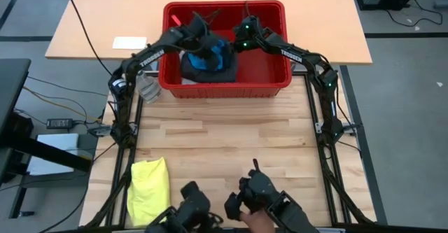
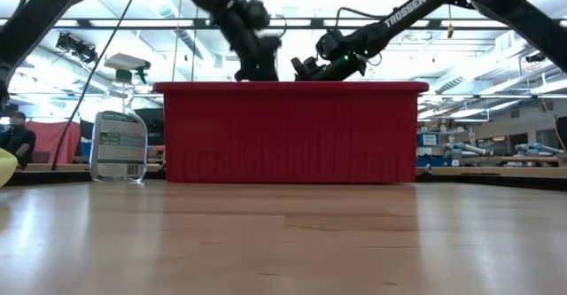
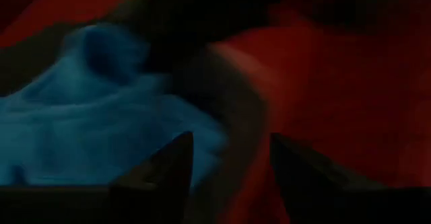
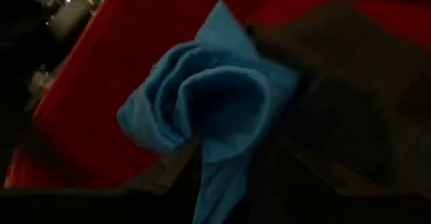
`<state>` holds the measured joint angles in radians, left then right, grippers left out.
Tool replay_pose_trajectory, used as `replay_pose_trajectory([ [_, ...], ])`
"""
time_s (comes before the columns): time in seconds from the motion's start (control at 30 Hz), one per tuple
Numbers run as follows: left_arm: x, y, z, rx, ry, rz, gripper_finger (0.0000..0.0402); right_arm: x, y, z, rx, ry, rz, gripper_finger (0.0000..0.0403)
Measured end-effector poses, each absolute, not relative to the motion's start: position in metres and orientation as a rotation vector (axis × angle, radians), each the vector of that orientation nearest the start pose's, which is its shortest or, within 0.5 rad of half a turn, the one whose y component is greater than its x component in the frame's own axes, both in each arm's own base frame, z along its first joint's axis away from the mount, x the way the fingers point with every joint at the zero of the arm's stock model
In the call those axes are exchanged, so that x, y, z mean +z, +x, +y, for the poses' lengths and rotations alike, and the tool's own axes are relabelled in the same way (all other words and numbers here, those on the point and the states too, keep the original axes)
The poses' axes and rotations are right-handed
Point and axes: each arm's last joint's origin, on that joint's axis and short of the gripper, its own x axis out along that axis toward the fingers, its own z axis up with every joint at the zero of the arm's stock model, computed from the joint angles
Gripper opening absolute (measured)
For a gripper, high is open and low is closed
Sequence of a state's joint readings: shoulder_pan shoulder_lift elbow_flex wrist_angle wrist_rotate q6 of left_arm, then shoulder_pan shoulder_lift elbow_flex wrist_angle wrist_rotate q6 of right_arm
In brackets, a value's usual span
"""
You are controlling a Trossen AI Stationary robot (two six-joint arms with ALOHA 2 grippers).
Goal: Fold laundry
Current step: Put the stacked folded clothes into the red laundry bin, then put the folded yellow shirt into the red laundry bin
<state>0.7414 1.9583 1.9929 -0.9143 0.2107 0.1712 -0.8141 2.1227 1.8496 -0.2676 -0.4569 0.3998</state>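
Left tool: the left tool (image 1: pixel 201 43) is down inside the red basket (image 1: pixel 269 78), over the pile of clothes. Its wrist view shows the two fingers (image 3: pixel 168 163) spread apart with nothing between them, so it's open, probably lining up for a grab.

Right tool: the right tool (image 1: pixel 241 40) is also in the basket, just beside the pile on the other side. In its own wrist view the bright blue piece (image 4: pixel 209 109) bunches up right at the fingers, but whether it's actually pinched or only close is honestly impossible to tell.

Laundry: the bright blue piece (image 1: pixel 215 53) sits on top of a darker heap (image 1: pixel 199 71) in the middle of the basket, at the far end of the table (image 1: pixel 224 135). The yellow shirt (image 1: pixel 148 187) lies flat near the front left corner, well apart from the rest, looks like it's been dealt with.

Why both arms: guessing soft cloth needs two corners held to lift out and spread, so both reach in together.

In the way: basket walls are tall, the low view only shows the arms dipping behind the rim, so cloth has to come up and over. The two tools are close together, could bump. A clear spray bottle (image 1: pixel 147 87) stands just beside the basket's left corner, near the left arm.

Task progress: early-ish, most of the pile not yet out.
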Motion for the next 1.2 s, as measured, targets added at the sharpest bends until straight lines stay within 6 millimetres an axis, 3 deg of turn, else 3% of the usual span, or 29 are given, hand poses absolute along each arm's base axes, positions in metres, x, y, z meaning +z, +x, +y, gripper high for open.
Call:
replay_pose_trajectory([
  [0.17,0.305,0.300,0.311,0.620,-0.357,0.816,0.0180,0.289,0.347,-0.327,-0.461,0.710,0.414,0.0187],
  [0.43,0.304,0.249,0.373,0.829,-0.308,0.590,0.0161,0.325,0.342,-0.305,-0.516,0.638,0.379,0.0187],
  [0.53,0.305,0.235,0.385,0.836,-0.332,0.527,0.0160,0.328,0.342,-0.295,-0.502,0.651,0.421,0.0187],
  [0.63,0.309,0.232,0.383,0.828,-0.445,0.477,0.0160,0.332,0.343,-0.279,-0.479,0.643,0.476,0.0187],
  [0.73,0.344,0.230,0.362,0.778,-0.432,0.389,0.0160,0.345,0.344,-0.258,-0.475,0.585,0.508,0.0187],
  [0.8,0.380,0.229,0.336,0.745,-0.376,0.329,0.0160,0.357,0.344,-0.242,-0.464,0.543,0.509,0.0187],
  [0.87,0.397,0.230,0.308,0.707,-0.377,0.359,0.0160,0.369,0.343,-0.228,-0.435,0.514,0.495,0.0187],
  [1.1,0.399,0.249,0.200,0.663,-0.433,0.699,0.0160,0.396,0.334,-0.182,-0.338,0.440,0.530,0.0187],
  [1.2,0.379,0.259,0.149,0.650,-0.504,0.743,0.0160,0.402,0.332,-0.158,-0.289,0.414,0.573,0.0187],
])
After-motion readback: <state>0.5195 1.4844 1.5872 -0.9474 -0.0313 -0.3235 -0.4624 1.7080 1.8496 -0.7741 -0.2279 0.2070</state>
